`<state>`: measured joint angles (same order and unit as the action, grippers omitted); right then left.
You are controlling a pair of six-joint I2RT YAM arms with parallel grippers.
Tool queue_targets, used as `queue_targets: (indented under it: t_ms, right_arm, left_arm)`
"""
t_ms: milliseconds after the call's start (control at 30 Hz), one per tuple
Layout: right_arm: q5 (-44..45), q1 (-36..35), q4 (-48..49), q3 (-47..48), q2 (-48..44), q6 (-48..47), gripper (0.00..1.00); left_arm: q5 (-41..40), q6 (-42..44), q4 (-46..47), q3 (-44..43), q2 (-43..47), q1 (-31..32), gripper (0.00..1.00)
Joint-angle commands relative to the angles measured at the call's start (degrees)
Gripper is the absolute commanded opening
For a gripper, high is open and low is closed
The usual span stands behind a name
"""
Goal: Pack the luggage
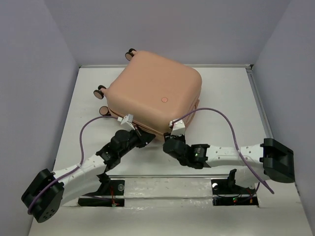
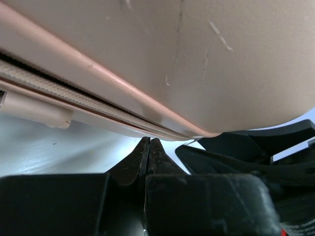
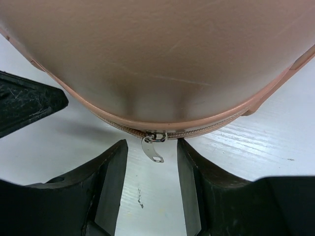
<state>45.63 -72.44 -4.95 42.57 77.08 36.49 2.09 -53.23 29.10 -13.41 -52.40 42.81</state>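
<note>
Lying flat and zipped shut on the white worktop [image 1: 231, 93], that's the peach-pink luggage [image 1: 152, 96]. It sits towards the far side and is turned at an angle. Its round mark [image 1: 164, 100] faces up, and wheels [image 1: 100, 91] poke out along the left and far edges.

Both arms reach in to its near edge. The left fingers [image 1: 129, 120] sit just left of the near corner. The left wrist view says it plainly: the two black tips [image 2: 149, 150] are pressed together, no gap, nothing between them. They're just under the zip seam [image 2: 98, 107] that runs along the shell's edge. Whether they touch the shell, can't tell from here.

Over to the right fingers [image 1: 176, 125], at the near corner, close beside the other arm's. Part open, these ones! In the right wrist view the metal zip pull [image 3: 153, 147] hangs from the seam, right in the gap. There's one finger [image 3: 110, 172] on each side and neither touches it, so nothing is held there. A purple cable [image 1: 216, 115] arcs over the right arm, above the worktop.
</note>
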Motion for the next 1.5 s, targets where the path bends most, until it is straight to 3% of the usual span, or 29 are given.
queue_targets:
  t_ms: [0, 167, 267, 300, 333, 533, 700, 733, 833, 867, 900, 1000, 1033, 1167, 1233, 1300, 1333, 1467]
  right_arm:
    - [9.0, -0.2, 0.8, 5.4, 3.4, 1.0, 0.51]
    - [14.6, -0.2, -5.7, 11.0, 9.4, 3.6, 0.42]
    - [19.0, -0.2, -13.8, 14.0, 11.2, 8.6, 0.26]
    - [19.8, -0.2, -14.9, 14.2, 11.2, 9.2, 0.12]
    - [20.7, -0.2, -16.0, 14.3, 10.6, 10.0, 0.07]
    - [17.9, -0.2, -16.4, 9.2, 3.2, 10.4, 0.07]
    - [3.2, -0.2, -6.0, 1.9, -8.2, 1.8, 0.07]
    - [1.0, -0.2, -4.0, -0.2, -9.6, 0.8, 0.07]
    - [-4.7, -0.2, -3.4, -1.6, -13.3, 0.1, 0.07]
    - [-6.3, -0.2, -3.2, -2.2, -13.8, -0.5, 0.07]
    - [-6.8, -0.2, -3.3, -2.5, -14.3, -0.8, 0.07]
    - [-7.7, -0.2, -3.0, -3.8, -16.3, -1.3, 0.07]
    - [-8.0, -0.2, -2.6, -4.2, -17.4, -1.6, 0.07]
    - [-8.5, -0.2, -2.3, -6.0, -18.6, -2.3, 0.07]
    - [-8.2, -0.2, -2.7, -6.1, -17.8, -2.8, 0.12]
    - [-8.7, -0.2, -2.6, -5.2, -15.8, -3.3, 0.27]
    - [-8.7, -0.2, -2.6, -4.8, -15.2, -3.7, 0.4]
    - [-9.5, -0.2, -2.4, -4.2, -14.1, -4.1, 0.56]
  left_arm:
    - [-1.5, 1.2, 3.9, -2.6, -0.3, 0.4, 0.06]
    - [-1.5, 1.6, 2.5, -2.4, 0.3, 0.4, 0.06]
    - [-1.5, 1.3, 1.6, -1.6, 2.0, 0.4, 0.06]
    - [-3.3, 1.0, 1.1, -1.4, 2.9, 0.4, 0.06]
    - [-3.8, 0.9, 0.9, -1.1, 3.4, 0.4, 0.06]
    - [-5.4, 2.3, -3.3, -2.4, 5.6, 0.4, 0.06]
    - [-7.9, 7.3, -11.5, -11.7, 3.2, 0.3, 0.06]
    - [-11.7, 8.5, -17.7, -16.4, 5.4, 0.3, 0.17]
    - [-11.9, 13.1, -25.5, -24.0, 8.1, -5.6, 0.58]
    - [-9.1, 15.9, -32.2, -30.5, 7.2, -8.7, 0.76]
    - [-6.7, 17.3, -34.4, -33.1, 6.1, -15.9, 0.83]
    - [5.9, 19.0, -37.1, -36.7, 2.3, -27.9, 0.93]
    - [12.1, 18.8, -36.7, -36.5, 1.2, -35.5, 0.94]
    - [20.3, 17.2, -35.3, -35.6, -0.8, -48.2, 0.96]
    - [22.3, 15.8, -34.3, -34.8, -1.6, -51.8, 0.98]
    - [23.7, 14.8, -33.6, -34.2, -2.8, -53.5, 0.99]
    - [25.2, 13.8, -32.5, -34.1, -4.4, -54.1, 0.99]
    - [24.5, 10.5, -29.5, -34.3, -7.5, -55.0, 0.99]
